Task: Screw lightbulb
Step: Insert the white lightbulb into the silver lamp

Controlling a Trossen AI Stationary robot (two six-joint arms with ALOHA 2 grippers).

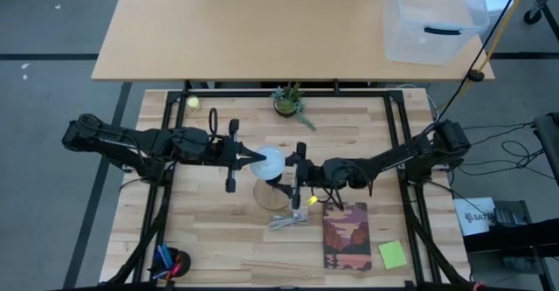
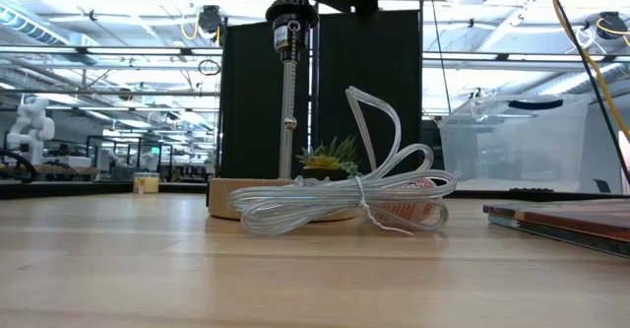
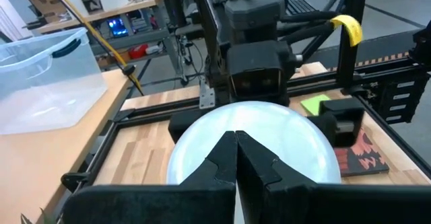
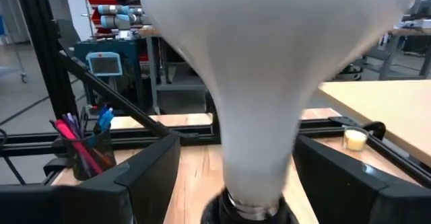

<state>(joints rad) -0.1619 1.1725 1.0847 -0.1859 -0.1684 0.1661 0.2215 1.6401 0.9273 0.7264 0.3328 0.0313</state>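
Note:
The white lightbulb (image 1: 272, 161) stands upright with its silvery screw end (image 4: 254, 205) in a black socket (image 2: 292, 23). The socket sits on a thin stem above the round wooden disc (image 2: 228, 196). My left gripper (image 1: 258, 157) is shut, with its tips over the top of the globe. My right gripper (image 1: 296, 174) is open, level, coming from the table's right. Its fingers (image 4: 138, 177) stand on either side of the bulb's cone neck (image 4: 259, 130). In the low view the globe is above the picture's top. My left gripper has its shut fingertips (image 3: 236, 143) over the top of the bulb's globe (image 3: 202, 143). It comes level from the table's left. The bulb stays upright in the socket. My right gripper's fingers flank the neck; I cannot tell whether they touch it.
A coiled clear cable (image 2: 345, 195) lies at the disc's near side. A book (image 1: 347, 236) and a green note (image 1: 392, 254) lie at the near right. A potted plant (image 1: 288, 103) and a small candle in a glass jar (image 1: 192, 102) are at the far side, a pen cup (image 1: 170, 263) at the near left.

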